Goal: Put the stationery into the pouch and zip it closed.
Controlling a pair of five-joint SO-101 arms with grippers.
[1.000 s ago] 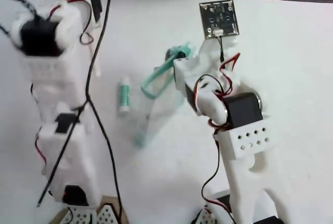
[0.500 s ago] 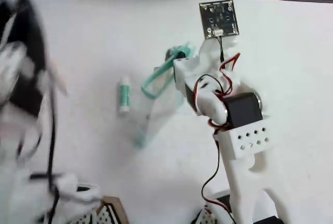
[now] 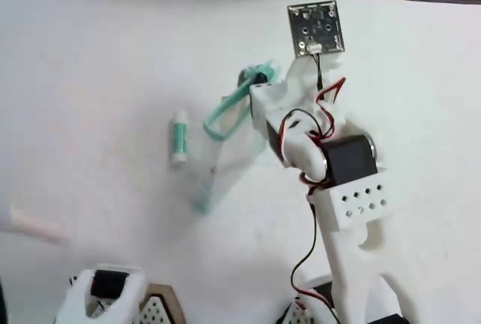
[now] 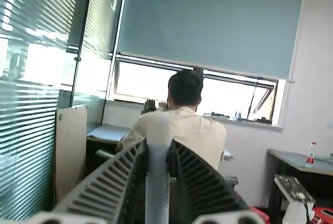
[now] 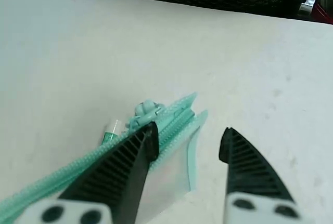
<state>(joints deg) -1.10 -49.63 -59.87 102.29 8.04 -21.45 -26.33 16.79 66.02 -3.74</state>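
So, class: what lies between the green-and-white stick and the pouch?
Only bare table separates the stick from the pouch, seen in the high view.

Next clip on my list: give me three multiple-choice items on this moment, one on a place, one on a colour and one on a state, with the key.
1. Where is the green-and-white tube?
A. lying on the table beside the pouch
B. inside the pouch
C. standing upright on the pouch

2. What colour is the pouch's zip?
A. red
B. green
C. black

3. How is the right gripper?
A. shut on the tube
B. shut on a pen
C. open

Key:
1 A: the high view shows it lying flat, apart from the pouch's side.
2 B: the zip teeth show mint green in the right wrist view.
3 C: its fingers stand apart, with table showing between them.
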